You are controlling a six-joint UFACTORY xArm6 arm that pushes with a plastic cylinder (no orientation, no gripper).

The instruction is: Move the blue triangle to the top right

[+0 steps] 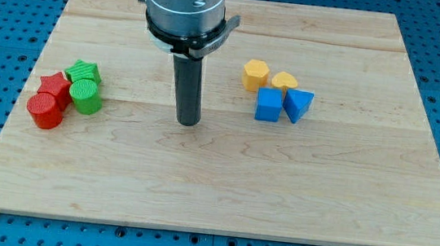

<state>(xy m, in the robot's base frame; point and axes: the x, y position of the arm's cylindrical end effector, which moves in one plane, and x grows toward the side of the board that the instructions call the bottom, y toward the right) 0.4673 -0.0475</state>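
Blue pegboard surrounds a pale wooden bench (220, 197), which carries two groups of blocks. At the view's left, four are clustered and touching: a red cylinder (45, 110), a red star (55, 87), a green star (84, 71) and a green cylinder (86, 96). Near the centre, my tip (189, 123) rests on the bench, well apart from both groups; no jaws are fitted to this tool, so nothing is held or clamped.

At the view's right, a yellow hexagon (254, 74) and a yellow heart (284, 82) are set behind a blue cube (268, 105) and the blue triangle (298, 103). The triangle is noted as the rightmost block, touching the cube on its left and just below the heart.

The triangle is judged light, rigid and not fragile, likely to slide freely on smooth wood and to rotate if contact is made off-centre. Contact is recommended on its lower-left face, though that face is partly blocked by the cube; an approach from below is judged necessary. Disturbance of the heart is the assessed risk.
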